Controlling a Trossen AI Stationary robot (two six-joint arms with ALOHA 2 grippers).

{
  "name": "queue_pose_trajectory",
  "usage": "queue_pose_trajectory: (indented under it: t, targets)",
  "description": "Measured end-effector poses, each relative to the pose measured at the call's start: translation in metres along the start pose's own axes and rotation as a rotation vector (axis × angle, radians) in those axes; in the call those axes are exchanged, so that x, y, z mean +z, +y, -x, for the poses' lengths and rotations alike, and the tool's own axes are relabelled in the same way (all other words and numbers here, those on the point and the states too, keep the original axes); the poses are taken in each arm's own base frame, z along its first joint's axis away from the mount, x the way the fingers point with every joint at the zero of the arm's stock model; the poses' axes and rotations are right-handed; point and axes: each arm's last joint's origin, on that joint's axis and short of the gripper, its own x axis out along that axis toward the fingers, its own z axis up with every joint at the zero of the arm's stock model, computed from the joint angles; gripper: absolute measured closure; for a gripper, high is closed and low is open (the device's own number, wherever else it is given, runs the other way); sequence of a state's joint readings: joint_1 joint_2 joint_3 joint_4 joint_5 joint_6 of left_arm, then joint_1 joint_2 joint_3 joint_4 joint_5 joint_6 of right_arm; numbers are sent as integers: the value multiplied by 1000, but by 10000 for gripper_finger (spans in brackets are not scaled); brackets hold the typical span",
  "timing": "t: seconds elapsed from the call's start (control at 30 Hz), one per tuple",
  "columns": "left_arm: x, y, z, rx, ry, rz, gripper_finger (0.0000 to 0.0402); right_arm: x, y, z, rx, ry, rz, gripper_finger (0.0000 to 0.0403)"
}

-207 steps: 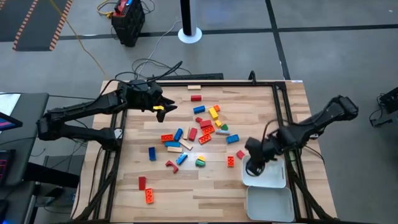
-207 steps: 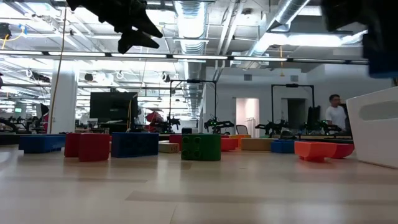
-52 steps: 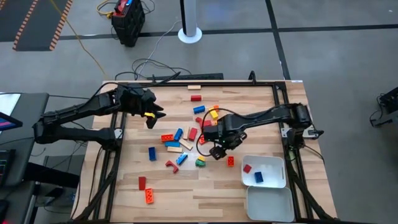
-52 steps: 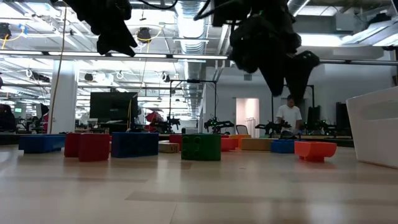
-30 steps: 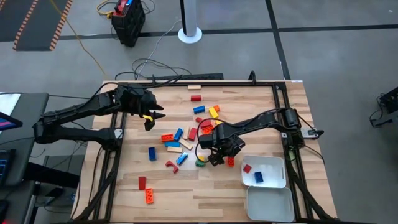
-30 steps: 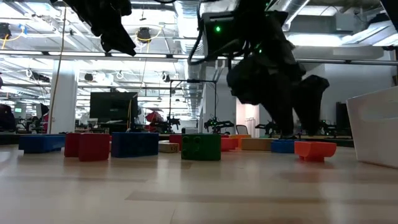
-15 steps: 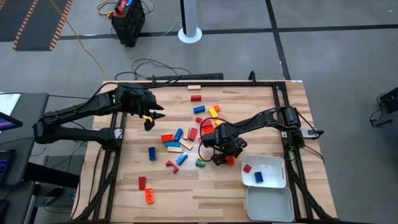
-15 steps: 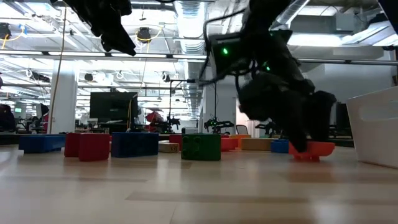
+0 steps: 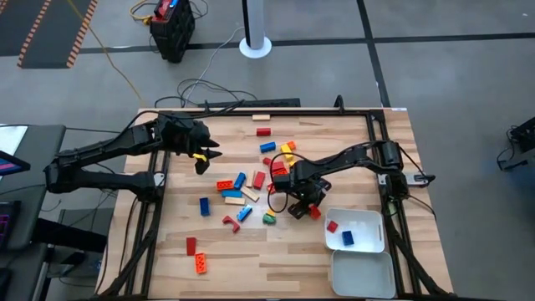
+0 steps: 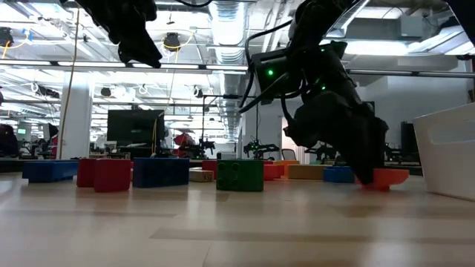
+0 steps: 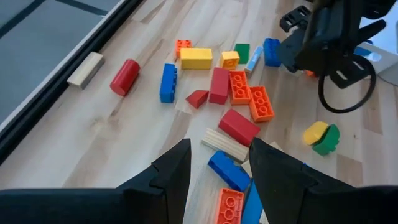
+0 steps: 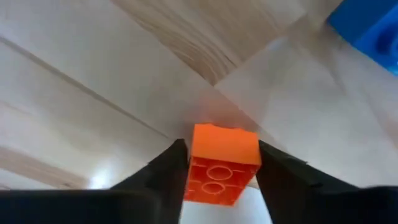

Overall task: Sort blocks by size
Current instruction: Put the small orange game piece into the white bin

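Note:
Blocks in red, orange, blue, yellow, green and tan wood lie scattered over the middle of the table (image 9: 259, 177). My right gripper (image 9: 306, 208) is down at the table near the right side of the pile. It is shut on a small orange studded block (image 12: 221, 163), which also shows in the low view (image 10: 387, 178). My left gripper (image 9: 203, 159) hangs high over the table's far left. Its fingers (image 11: 180, 165) stand open with nothing between them. My right gripper pinches the orange block by its two opposite side faces (image 12: 193, 165), one finger (image 12: 163, 177) on each side. The fingers come steeply from above, slanting down. The block's studded face is toward the wrist camera. Its underside is at the tabletop; whether it is lifted I cannot tell.
A white tray (image 9: 373, 219) at the near right holds a red and a blue block. A second white tray (image 9: 362, 272) stands just nearer. A green-and-yellow block (image 9: 269, 218) lies left of my right gripper. Loose blocks lie at the near left (image 9: 196, 256).
My right gripper has sunk to the table toward the orange block, rolled at the wrist, and shut its fingers onto the block's sides. My left gripper has shifted a little sideways and down.

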State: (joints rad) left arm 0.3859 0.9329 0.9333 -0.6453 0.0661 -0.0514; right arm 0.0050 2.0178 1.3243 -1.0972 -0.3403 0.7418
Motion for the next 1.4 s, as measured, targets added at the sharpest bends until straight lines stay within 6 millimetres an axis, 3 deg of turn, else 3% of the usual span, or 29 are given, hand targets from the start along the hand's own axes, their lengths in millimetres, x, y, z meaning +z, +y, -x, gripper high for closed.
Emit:
queue_pose_trajectory:
  t: [0.1,0.3,0.5,0.73,0.87,1.0,1.17,1.4]
  targets:
    - [0,1,0,35,-2,12,246,3,-4,2,4,0,58,247]
    - [0,3,0,93,-7,65,246,8,-11,7,14,-12,109,247]
    - [0,3,0,102,-12,128,246,7,-8,33,94,-165,236,247]
    - [2,4,0,142,-34,129,246,-18,-1,85,383,-416,481,245]
    - [4,4,0,146,-55,127,246,-45,-7,100,422,-454,524,244]
    - [7,4,0,146,-82,93,246,-79,-16,94,393,-385,517,244]
    - [14,4,1,148,-154,29,246,-116,-27,62,338,-243,408,241]
    - [21,4,-2,148,-260,-29,246,-133,-32,25,230,-215,173,178]
